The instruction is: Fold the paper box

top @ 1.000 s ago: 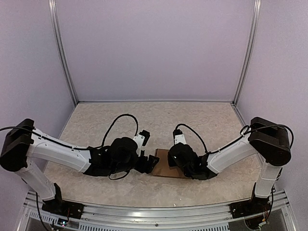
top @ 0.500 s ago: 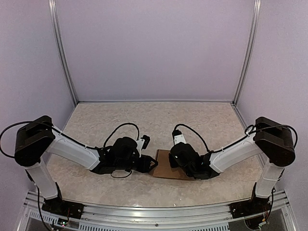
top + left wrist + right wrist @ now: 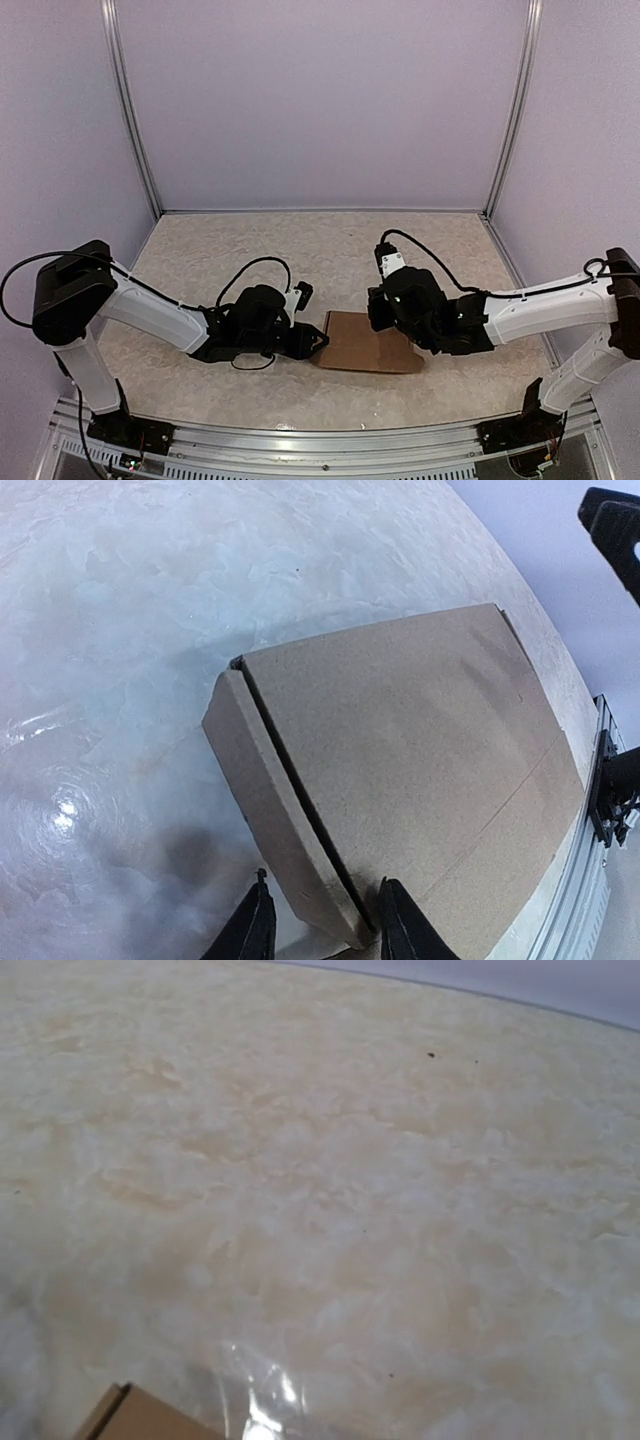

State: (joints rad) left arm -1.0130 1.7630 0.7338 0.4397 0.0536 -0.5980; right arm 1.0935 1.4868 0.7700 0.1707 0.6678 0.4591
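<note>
The paper box (image 3: 370,345) is a flat brown carton lying on the table near its front edge. In the left wrist view the paper box (image 3: 400,760) shows a raised side flap with a dark slit along it. My left gripper (image 3: 318,342) sits low at its left end. The left gripper (image 3: 325,925) straddles the near corner of that flap. One fingertip (image 3: 400,930) touches the top panel, while the other stands a little clear of the wall. My right gripper (image 3: 378,308) hovers above the box's far edge. Its fingers are out of the right wrist view, which shows only a box corner (image 3: 130,1415).
The mottled beige table (image 3: 300,250) is enclosed by lilac walls with metal corner posts (image 3: 130,110). An aluminium rail (image 3: 320,440) runs along the front edge, close in front of the box. A bright glare patch (image 3: 260,1400) lies on the table beside the box corner.
My right arm has lifted off the box and pulled back to the right, uncovering its top. My left gripper's jaws have narrowed around the box's left edge.
</note>
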